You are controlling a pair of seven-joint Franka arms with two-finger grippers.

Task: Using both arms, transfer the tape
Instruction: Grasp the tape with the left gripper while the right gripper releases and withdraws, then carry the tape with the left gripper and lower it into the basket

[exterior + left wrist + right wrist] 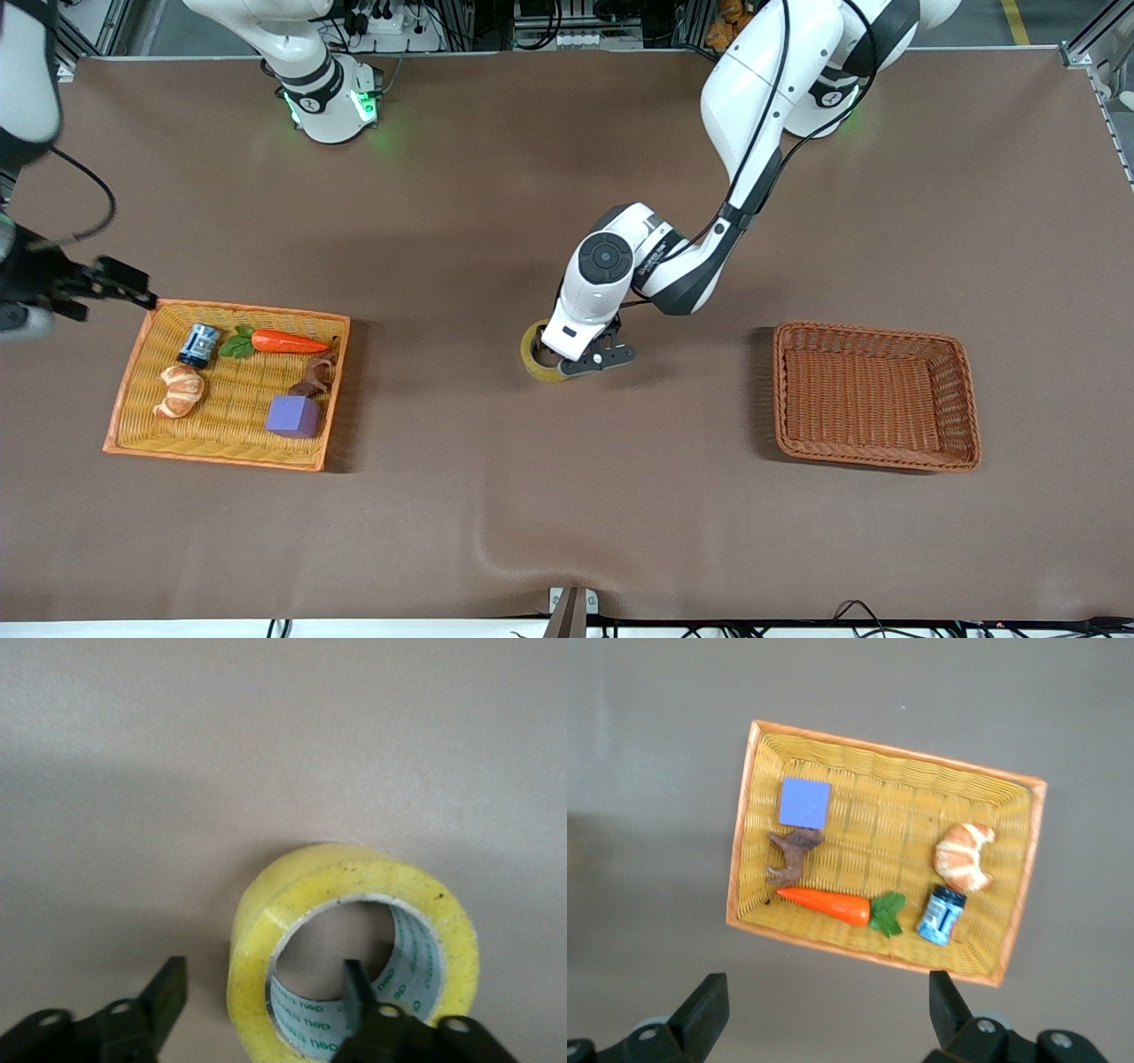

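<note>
The tape (542, 354) lies flat on the table at frame centre, between the yellow tray (133, 390) and the brown basket (877, 394). The left gripper (592, 358) is down at it, fingers apart, one inside the core and one outside the wall; closing squarely on that wall should give a firm hold. The right gripper (106, 282) waits at upper left above the tray, fingers spread.
</note>
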